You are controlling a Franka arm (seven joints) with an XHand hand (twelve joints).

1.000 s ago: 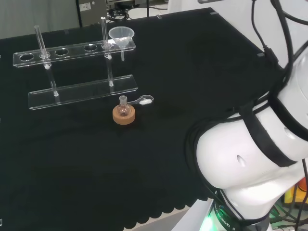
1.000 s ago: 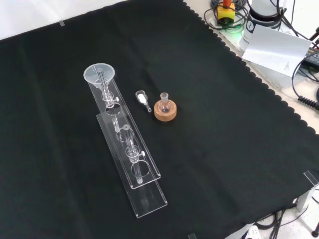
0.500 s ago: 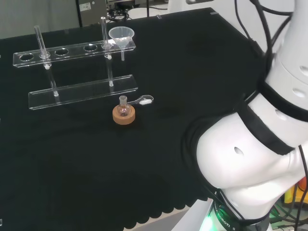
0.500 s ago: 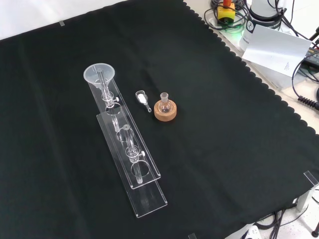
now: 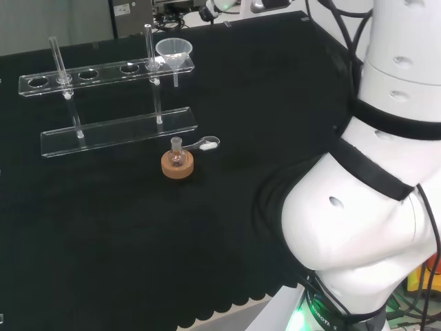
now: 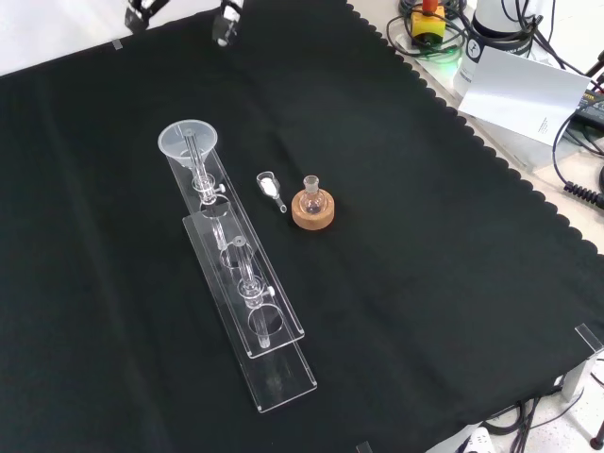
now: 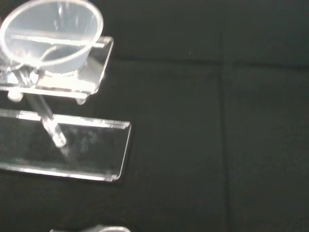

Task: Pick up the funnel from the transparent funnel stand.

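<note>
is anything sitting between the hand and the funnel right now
Nothing visible. In the front view the hand is at the top edge, with bare black cloth between it and the funnel, which sits in the stand's end hole.

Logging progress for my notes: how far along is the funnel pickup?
Nothing is done yet: the funnel sits in the end hole of the clear stand. The hand hovers at the cloth's far edge, apart from it. Reaching, grasping and lifting remain.
</note>
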